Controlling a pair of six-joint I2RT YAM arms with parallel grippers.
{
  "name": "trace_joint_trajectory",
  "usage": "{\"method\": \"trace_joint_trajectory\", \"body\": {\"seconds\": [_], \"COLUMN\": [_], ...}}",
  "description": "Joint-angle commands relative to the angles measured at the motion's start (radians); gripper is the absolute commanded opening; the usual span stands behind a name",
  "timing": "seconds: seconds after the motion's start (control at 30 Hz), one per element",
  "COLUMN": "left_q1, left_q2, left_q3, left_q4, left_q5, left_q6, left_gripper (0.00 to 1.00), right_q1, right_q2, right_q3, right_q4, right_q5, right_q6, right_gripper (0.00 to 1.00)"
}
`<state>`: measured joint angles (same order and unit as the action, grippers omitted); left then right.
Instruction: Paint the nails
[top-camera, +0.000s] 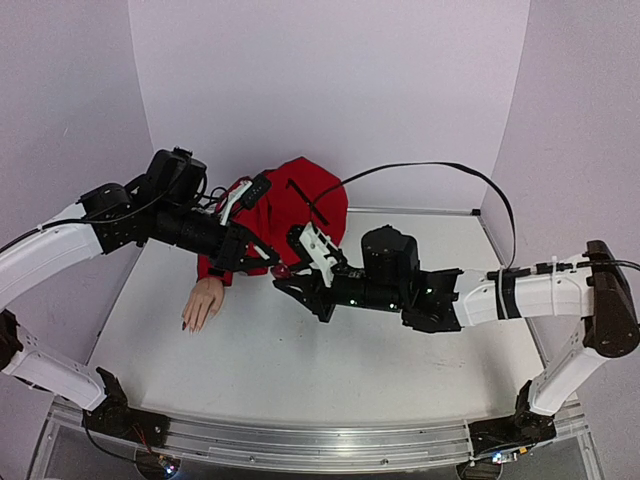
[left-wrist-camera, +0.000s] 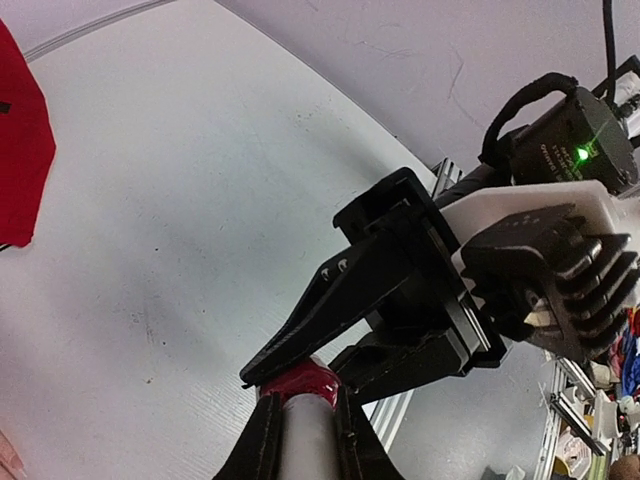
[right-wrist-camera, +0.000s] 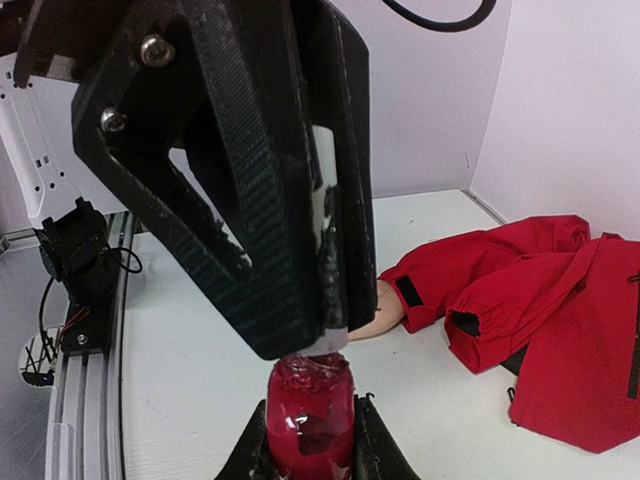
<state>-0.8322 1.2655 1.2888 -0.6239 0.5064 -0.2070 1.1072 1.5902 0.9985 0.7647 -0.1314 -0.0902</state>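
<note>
White tabletop (top-camera: 300, 370) lying between lilac walls.

Nearest: beige mannequin hand (top-camera: 203, 300) lying flat left of centre, fingers pointing toward arm bases. Nails (top-camera: 190, 324) at fingertips looking dark, too small to judge the coat.

Just beyond: right gripper (right-wrist-camera: 310, 425) pinching small red polish bottle (right-wrist-camera: 310, 400), left gripper (left-wrist-camera: 305, 405) pinching its white cap (right-wrist-camera: 325, 240). Cap sitting on bottle neck.

Farthest: red jacket (top-camera: 300, 200) heaped behind hand.

Step likely cap-opening. Next move calling for right gripper holding bottle steady while left is twisting and lifting cap, then carrying brush to nails.

pale lilac walls (top-camera: 330, 80), white table (top-camera: 300, 370)
</note>
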Motion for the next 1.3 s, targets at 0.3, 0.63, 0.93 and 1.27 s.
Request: {"method": "trace_joint_trajectory", "body": {"seconds": [0.3, 0.63, 0.93, 1.27], "left_q1": [-0.045, -0.047, -0.047, -0.047], "left_q2": [0.103, 0.167, 0.164, 0.196], "left_q3": [0.109, 0.092, 0.031, 0.038], "left_q4": [-0.178, -0.134, -0.057, -0.261], "left_q5": [-0.252, -0.284, 0.068, 0.275], "left_q6": [-0.067, -0.104, 0.175, 0.439], "left_gripper": [0.0, 0.0, 0.0, 0.0], "right_q1": [0.063, 0.017, -0.197, -0.244], "right_q2": [0.094, 0.133, 0.039, 0.056], "right_q3": [0.126, 0.221, 0.191, 0.224], "right_q4": [0.24, 0.269, 0.268, 0.281], "right_q5": [0.425, 0.178, -0.652, -1.068], "right_q6": [-0.223, -0.111, 0.226, 0.445], "right_gripper": [0.0, 0.0, 0.0, 0.0]}}
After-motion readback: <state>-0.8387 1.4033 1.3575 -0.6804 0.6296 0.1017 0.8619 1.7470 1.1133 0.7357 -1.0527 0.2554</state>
